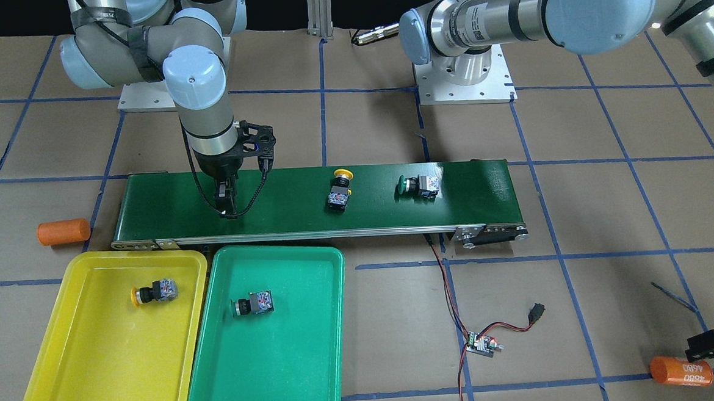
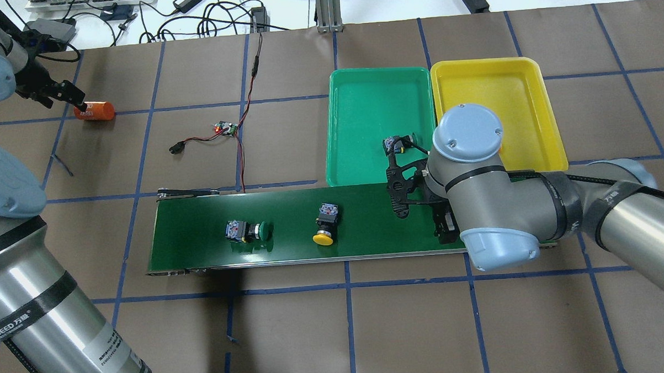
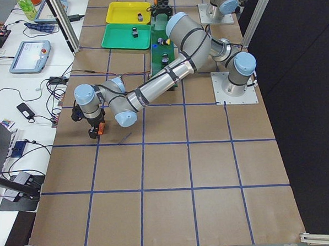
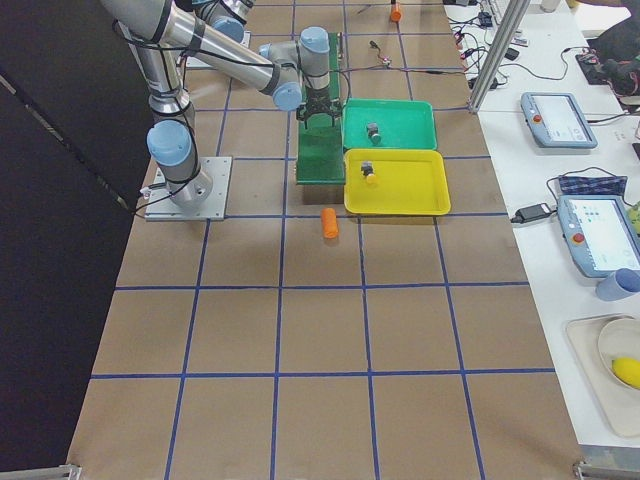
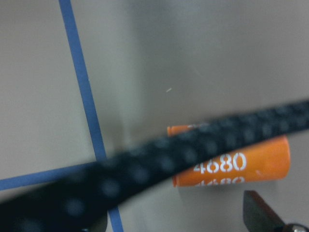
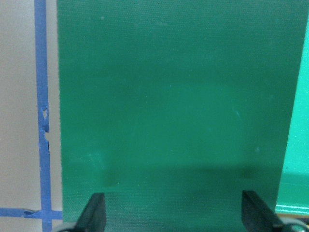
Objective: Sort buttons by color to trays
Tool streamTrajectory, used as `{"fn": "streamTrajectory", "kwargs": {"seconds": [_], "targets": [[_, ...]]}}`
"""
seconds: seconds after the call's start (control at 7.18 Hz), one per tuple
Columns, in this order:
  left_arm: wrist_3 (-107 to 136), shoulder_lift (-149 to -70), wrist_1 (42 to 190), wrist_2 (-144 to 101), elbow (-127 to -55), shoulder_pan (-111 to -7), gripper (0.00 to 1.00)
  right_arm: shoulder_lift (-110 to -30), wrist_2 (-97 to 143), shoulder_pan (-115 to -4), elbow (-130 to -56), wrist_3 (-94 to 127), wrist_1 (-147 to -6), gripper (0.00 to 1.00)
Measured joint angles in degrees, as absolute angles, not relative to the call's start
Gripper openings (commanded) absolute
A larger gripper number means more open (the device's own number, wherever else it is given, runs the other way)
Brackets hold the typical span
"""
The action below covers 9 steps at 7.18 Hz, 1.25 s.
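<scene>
The front-facing camera looks steeply down from across the desk; the overhead one looks forward and down from behind the robot. Both share the conveyor belt, yellow tray and green tray. Two side cameras look along the desk from its ends, farther off. The wrist cameras sit close: left over an orange cylinder, right over the belt.

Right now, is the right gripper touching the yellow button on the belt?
Apart. The front-facing view shows bare belt between the right gripper and the yellow button; the right wrist view sees no button.
</scene>
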<state>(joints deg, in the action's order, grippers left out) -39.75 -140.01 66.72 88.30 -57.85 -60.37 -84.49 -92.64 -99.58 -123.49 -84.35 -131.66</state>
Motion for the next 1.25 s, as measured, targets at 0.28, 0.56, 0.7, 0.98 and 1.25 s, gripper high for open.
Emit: {"fn": "streamTrajectory", "kwargs": {"seconds": [0.28, 0.56, 0.7, 0.98, 1.25], "targets": [[-38.6, -140.6, 67.6, 87.4, -56.5, -60.4, 1.00, -84.5, -92.6, -99.6, -123.5, -84.4, -131.7, 1.00], [-34.4, -141.2, 68.9, 86.1, -56.3, -60.4, 1.00, -84.6, -92.6, -99.6, -123.5, -84.4, -131.7, 1.00], [-32.9, -141.4, 69.5, 85.3, -56.2, -60.4, 1.00, -84.6, -92.6, -99.5, -123.4, -84.4, -131.7, 1.00], [-31.9, -141.3, 71.4, 84.2, -55.8, -60.4, 1.00, -84.6, -92.5, -99.5, -123.4, -84.4, -131.7, 1.00], [-32.0, -141.8, 73.0, 81.5, -56.3, -60.4, 1.00, -84.6, -92.5, -99.5, -123.4, -84.4, -131.7, 1.00]]}}
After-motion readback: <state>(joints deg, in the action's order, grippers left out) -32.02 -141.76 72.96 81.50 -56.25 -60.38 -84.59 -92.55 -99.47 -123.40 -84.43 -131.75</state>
